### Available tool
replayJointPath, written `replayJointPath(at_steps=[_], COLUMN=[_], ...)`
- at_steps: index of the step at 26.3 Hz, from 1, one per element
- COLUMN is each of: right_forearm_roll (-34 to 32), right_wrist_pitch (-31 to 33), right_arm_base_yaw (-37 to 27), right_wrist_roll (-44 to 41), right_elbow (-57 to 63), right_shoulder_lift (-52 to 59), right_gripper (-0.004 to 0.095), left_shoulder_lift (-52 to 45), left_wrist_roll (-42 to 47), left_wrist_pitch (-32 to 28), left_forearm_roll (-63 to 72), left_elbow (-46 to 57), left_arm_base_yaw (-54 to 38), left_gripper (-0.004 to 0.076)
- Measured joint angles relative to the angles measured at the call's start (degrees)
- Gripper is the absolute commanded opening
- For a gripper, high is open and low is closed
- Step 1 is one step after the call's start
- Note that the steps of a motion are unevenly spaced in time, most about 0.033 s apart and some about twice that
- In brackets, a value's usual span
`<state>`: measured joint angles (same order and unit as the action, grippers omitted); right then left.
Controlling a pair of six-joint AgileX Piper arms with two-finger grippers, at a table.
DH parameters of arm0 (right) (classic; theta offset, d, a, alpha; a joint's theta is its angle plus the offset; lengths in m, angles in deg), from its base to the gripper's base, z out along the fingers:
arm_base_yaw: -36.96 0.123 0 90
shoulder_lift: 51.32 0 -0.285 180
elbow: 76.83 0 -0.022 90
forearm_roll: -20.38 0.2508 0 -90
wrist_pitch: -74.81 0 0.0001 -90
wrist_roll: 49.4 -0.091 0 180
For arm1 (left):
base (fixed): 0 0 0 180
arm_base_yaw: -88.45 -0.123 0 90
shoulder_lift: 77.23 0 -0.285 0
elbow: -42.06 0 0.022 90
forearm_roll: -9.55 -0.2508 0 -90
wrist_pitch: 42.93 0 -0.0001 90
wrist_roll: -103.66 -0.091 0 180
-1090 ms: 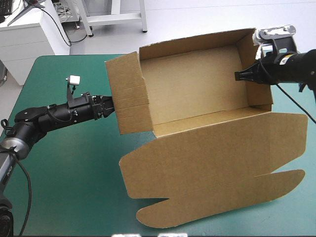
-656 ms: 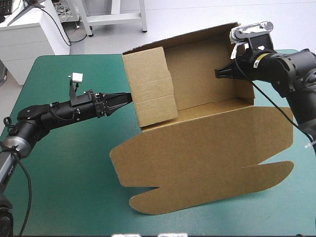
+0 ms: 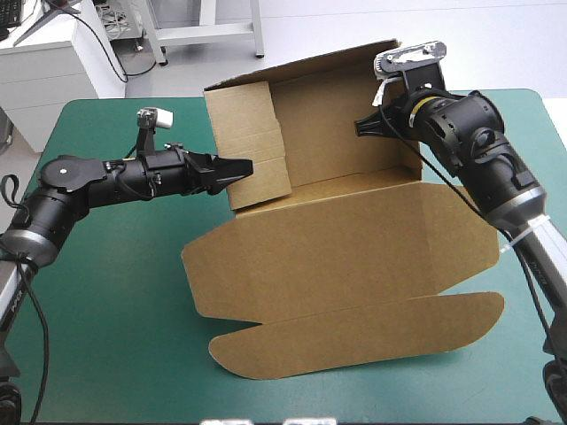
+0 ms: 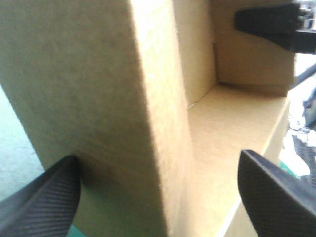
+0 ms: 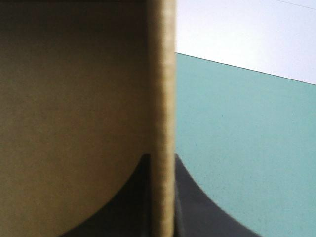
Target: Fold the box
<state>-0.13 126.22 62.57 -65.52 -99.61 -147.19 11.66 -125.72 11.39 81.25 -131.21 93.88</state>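
As right gripper (image 3: 360,127) clamps wall, box (image 3: 337,239) lid lies flat.

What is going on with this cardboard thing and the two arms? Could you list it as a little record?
thing: brown box, an open tray with its walls raised
lid: flat, spread toward the table's near edge
surface: table with a teal-green cover
left gripper: open, one finger on each side of the box's left wall
right gripper: shut on the box, pinching its right wall
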Motion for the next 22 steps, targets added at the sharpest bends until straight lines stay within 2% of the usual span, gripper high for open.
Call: replayJointPath(at_steps=[2,6,7,11,19,22], right_forearm_roll=[-0.4,0.4,0.7,1.0,2.7,3.8], right_wrist_pitch=[-0.9,-2.2,-2.4,-2.7,-2.8,-2.9], right_arm_base_yaw=[0.3,0.4,0.4,0.4,0.2,0.2], right_wrist_roll=[-1.6,-4.2,-4.3,-5.1,-6.2,-5.3], right_elbow=[0.0,0.0,0.0,0.0,0.0,0.0], right_shoulder_lift=[-0.3,-0.4,-0.4,-0.4,-0.4,-0.3], right_gripper=[-0.0007,-0.0009,-0.0009,-0.001,-0.0017,-0.0017], left_shoulder_lift=[0.0,0.0,0.0,0.0,0.0,0.0], left_wrist_roll=[10.6,31.9,34.5,38.5,40.0,40.4], left_wrist_pitch=[-5.4,-10.5,-11.5,-14.8,-15.7,-15.2], left_forearm_roll=[-11.3,-34.5,-37.3,-41.9,-44.0,-46.3], left_elbow=[-5.0,-13.8,-14.4,-15.0,-15.0,-15.0], left_arm_base_yaw=[3.3,9.3,10.1,11.9,12.1,11.9], left_gripper=[0.0526,0.0446,0.043,0.0349,0.0023,-0.0008])
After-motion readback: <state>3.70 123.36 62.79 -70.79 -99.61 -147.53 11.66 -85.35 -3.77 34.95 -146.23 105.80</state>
